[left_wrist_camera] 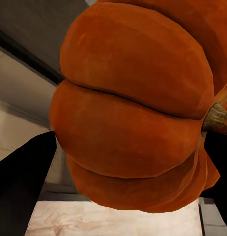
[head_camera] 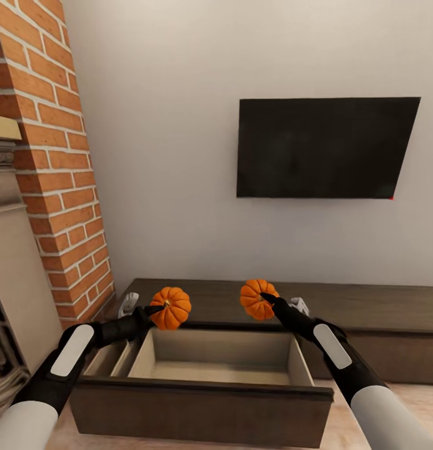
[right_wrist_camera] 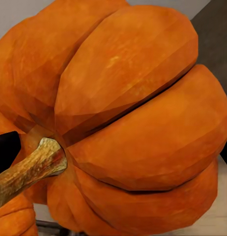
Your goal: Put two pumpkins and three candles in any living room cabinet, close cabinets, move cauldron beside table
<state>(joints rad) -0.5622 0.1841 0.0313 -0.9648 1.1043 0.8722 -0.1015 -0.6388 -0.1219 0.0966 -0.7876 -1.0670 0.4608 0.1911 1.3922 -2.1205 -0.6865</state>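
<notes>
Hands [head_camera: 155, 310] [head_camera: 269, 301] hold pumpkins [head_camera: 171, 307] [head_camera: 257, 298] above open drawer [head_camera: 204, 400].

Two pumpkins [head_camera: 170, 307] [head_camera: 258, 299], one cabinet [head_camera: 366, 306], one television [head_camera: 322, 148].

Head camera overlooks drawer [head_camera: 204, 369]; wrist cameras hug pumpkins [left_wrist_camera: 133, 113].

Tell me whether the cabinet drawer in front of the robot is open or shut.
Open: the drawer is pulled out from the cabinet, its pale interior exposed and empty.
</notes>
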